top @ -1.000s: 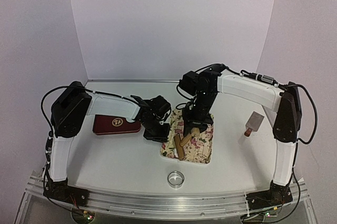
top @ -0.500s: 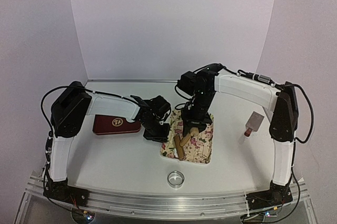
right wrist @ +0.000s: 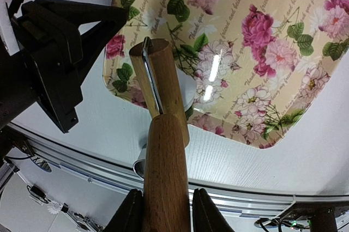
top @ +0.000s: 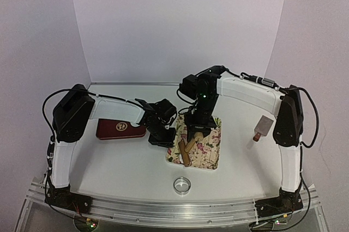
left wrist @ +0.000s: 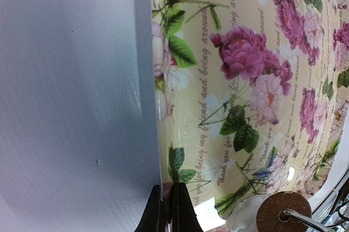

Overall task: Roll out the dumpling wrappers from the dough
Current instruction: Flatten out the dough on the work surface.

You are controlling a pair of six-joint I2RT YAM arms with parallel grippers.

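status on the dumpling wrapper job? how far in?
Early. Done: the right gripper is clamped on the rolling pin, and the left gripper pinches the edge of the tray. In hand: the pin's end is over the dough on the tray. Left: no finished wrappers are visible, and the ring cutter sits untouched off the tray.

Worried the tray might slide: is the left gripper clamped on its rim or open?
Clamped: the left gripper pinches the rim of the floral tray, fingers nearly touching.
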